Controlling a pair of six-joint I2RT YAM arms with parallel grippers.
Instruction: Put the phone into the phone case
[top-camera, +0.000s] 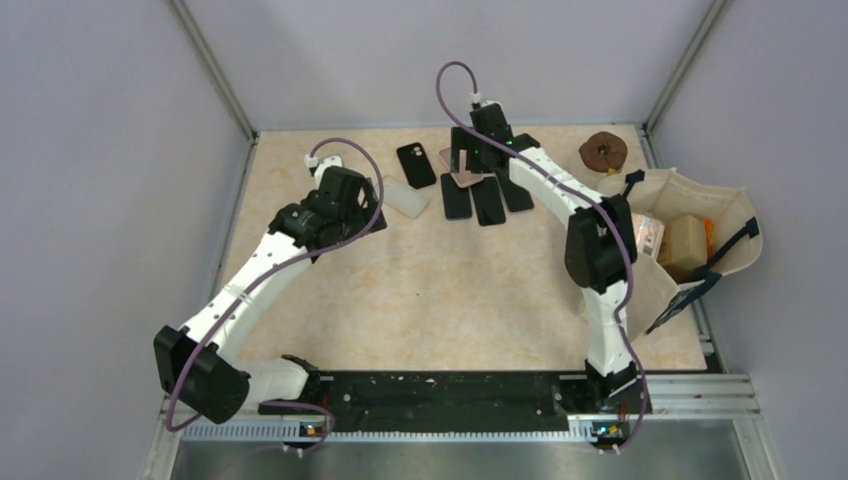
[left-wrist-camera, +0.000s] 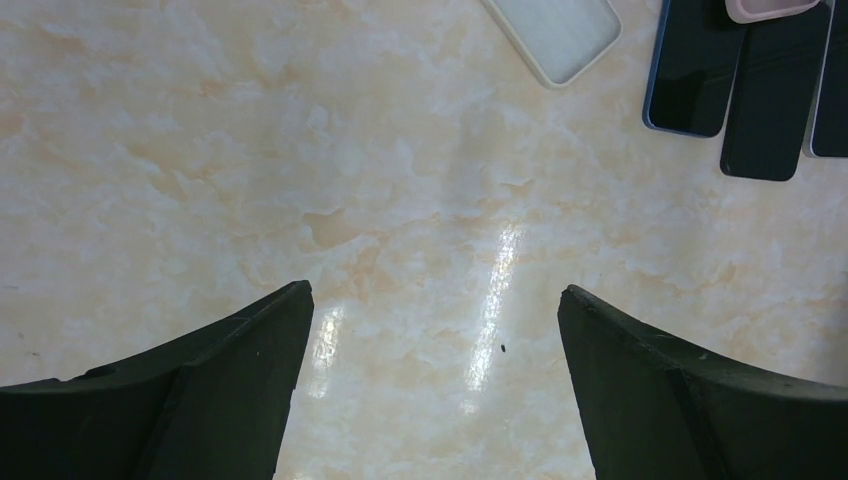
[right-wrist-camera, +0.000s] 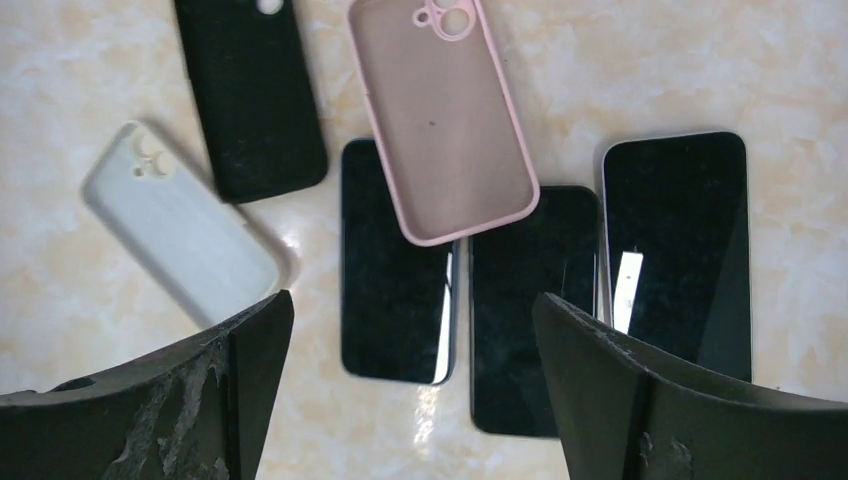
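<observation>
Three dark phones lie side by side face up: left phone (right-wrist-camera: 395, 265), middle phone (right-wrist-camera: 530, 310), right phone (right-wrist-camera: 680, 245). An empty pink phone case (right-wrist-camera: 445, 115) lies inside up, its lower end overlapping the tops of the left and middle phones. A black case (right-wrist-camera: 250, 90) and a white case (right-wrist-camera: 180, 235) lie to its left. My right gripper (right-wrist-camera: 412, 297) hovers open above the phones, holding nothing. My left gripper (left-wrist-camera: 435, 288) is open over bare table, with the white case (left-wrist-camera: 555, 35) and the phones (left-wrist-camera: 695, 65) beyond it.
A brown ring-shaped object (top-camera: 604, 152) lies at the back right. A cream fabric bag (top-camera: 735, 215) holding boxes stands at the right edge. Grey walls close in the marbled table (top-camera: 450, 300) on three sides.
</observation>
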